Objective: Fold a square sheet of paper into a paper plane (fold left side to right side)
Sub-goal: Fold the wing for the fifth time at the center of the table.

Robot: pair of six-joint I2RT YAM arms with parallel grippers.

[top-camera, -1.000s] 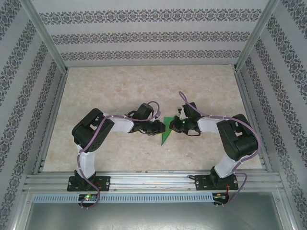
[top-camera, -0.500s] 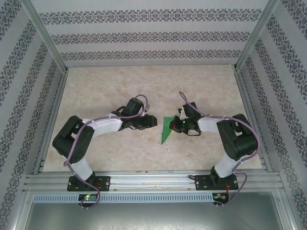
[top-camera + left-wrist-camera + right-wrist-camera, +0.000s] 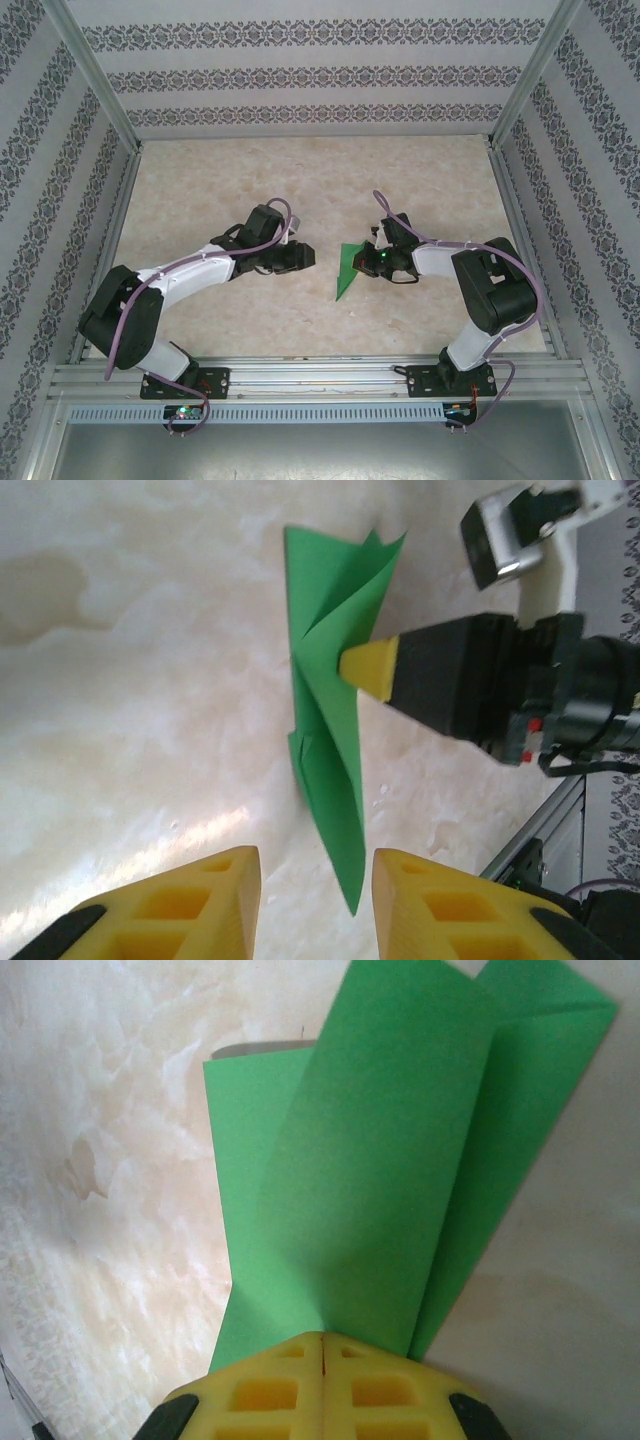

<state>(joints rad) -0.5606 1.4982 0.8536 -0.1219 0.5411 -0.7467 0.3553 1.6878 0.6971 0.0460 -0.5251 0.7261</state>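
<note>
Left arm (image 3: pixel 190 280) has swung back toward its own side of the counter (image 3: pixel 220 190) over the last second. Right arm (image 3: pixel 480 280) hasn't moved.

Left tool (image 3: pixel 300 257) was on the green paper (image 3: pixel 347 270) a second ago. It now sits well apart from it, with a narrow gap between the jaws and nothing in them (image 3: pixel 317 880). Right tool (image 3: pixel 365 262) stays fully closed, and its tip presses down on the paper's right edge near the wide end (image 3: pixel 365 668), pinning rather than pinching (image 3: pixel 322 1370).

Our read: the left-side fold or press is finished and the left tool is backing off, with the right holding position. The layers aren't fully flat. The right wrist view shows the top flap lifting a bit at the wide end (image 3: pixel 380 1160), so we'd expect another crease pass.

The paper lies mid-counter between the two tools, folded to a slim pointed shape (image 3: pixel 335 710). Its long axis runs far-to-near, slightly skewed. The sharp tip points to the near edge and a touch left, and the wide end faces the back wall.
</note>
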